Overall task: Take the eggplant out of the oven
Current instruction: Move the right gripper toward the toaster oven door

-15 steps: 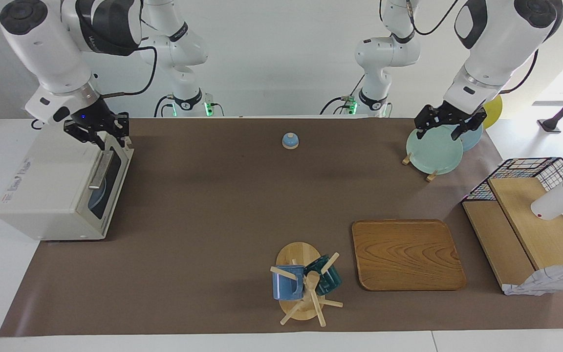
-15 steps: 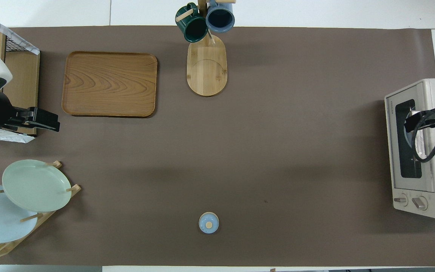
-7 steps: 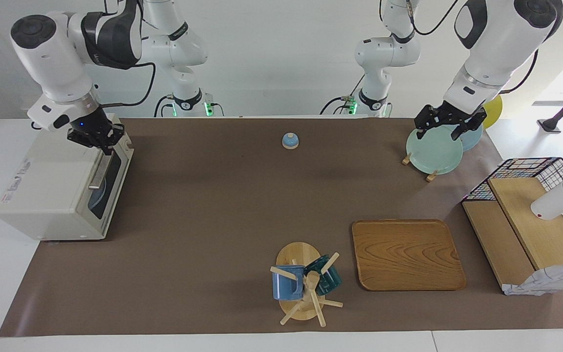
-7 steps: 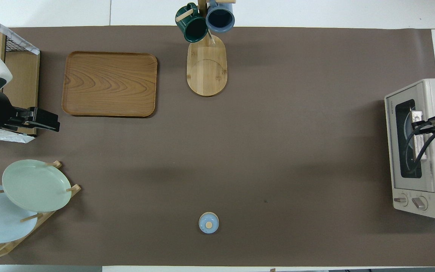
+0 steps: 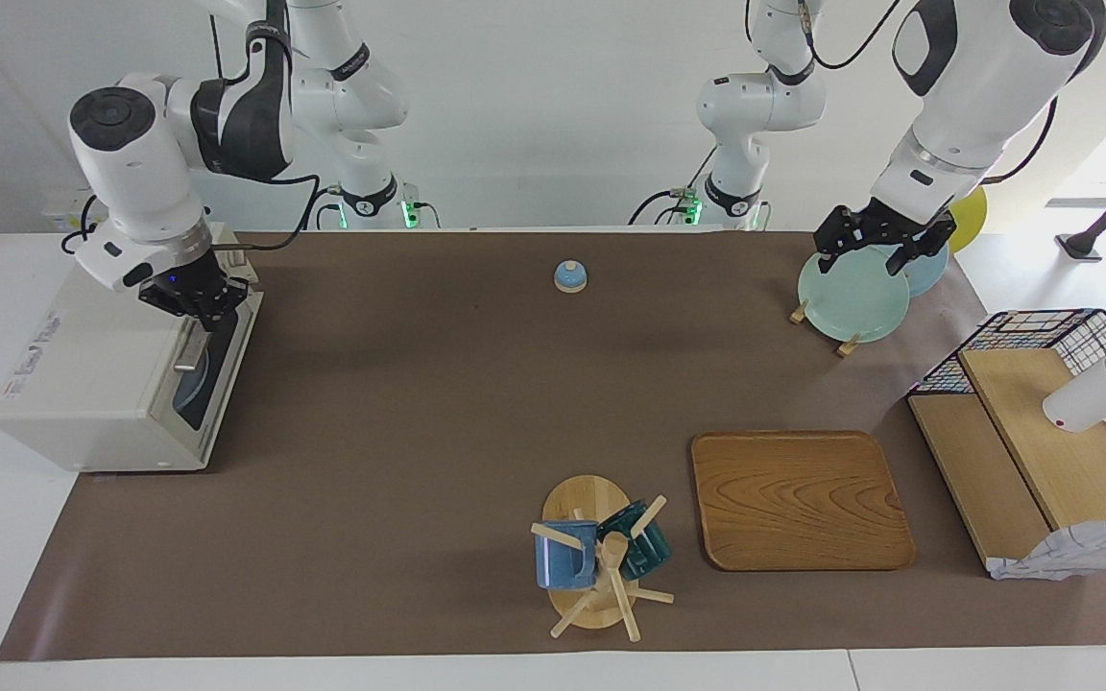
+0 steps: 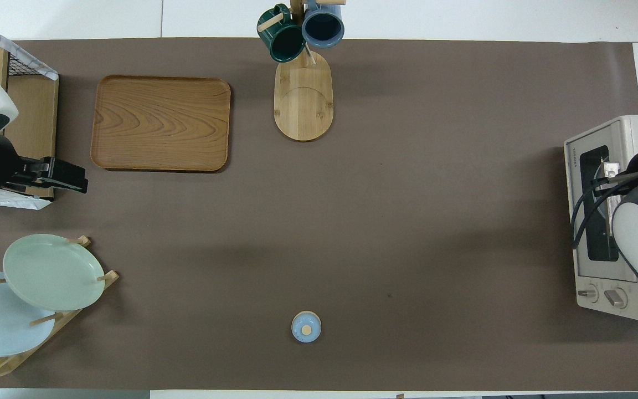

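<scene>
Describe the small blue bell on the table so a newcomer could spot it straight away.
Start at the brown mat covering the table, then follow its edge nearest the robots to about midway between the two arm bases. The bell sits there alone: a small pale blue dome with a tan button on top, far smaller than anything else.

Both views are bright and evenly lit, with everything in focus. A plain white surface fills the corner of the facing view just past the wire basket (image 5: 1043, 331). Soft, diffuse shadows lie on the brown mat (image 6: 407, 221) beside the oven (image 5: 102, 384), whose glass door carries a faint sheen.
</scene>
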{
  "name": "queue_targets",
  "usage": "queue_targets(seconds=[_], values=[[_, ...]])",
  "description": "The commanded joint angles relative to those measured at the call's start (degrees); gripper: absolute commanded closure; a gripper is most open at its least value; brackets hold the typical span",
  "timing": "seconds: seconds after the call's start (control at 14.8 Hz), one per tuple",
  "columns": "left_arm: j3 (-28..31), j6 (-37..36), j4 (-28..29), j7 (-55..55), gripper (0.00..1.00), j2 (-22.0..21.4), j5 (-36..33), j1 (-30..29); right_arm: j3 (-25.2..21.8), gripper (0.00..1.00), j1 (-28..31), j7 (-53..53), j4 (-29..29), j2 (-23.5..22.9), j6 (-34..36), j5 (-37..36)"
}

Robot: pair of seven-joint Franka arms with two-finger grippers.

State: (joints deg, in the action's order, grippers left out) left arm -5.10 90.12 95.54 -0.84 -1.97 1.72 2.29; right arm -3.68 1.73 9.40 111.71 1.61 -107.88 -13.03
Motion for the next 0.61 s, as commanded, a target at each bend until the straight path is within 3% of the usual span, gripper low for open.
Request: queue_targets(seconds=[0.0, 0.54], values=[[-0.3, -0.2, -0.2, 0.7, 0.00, 0.0, -0.9, -0.4, 0.2, 1.00, 0.3, -1.1, 1.9, 0.3, -2.0, -1.7], [-0.3, -0.3, -0.2, 0.7, 0.00, 0.0, -0.9, -0.3, 0.3, 1.00, 1.0, 1.0, 5.6, 0.2, -4.4, -3.4]])
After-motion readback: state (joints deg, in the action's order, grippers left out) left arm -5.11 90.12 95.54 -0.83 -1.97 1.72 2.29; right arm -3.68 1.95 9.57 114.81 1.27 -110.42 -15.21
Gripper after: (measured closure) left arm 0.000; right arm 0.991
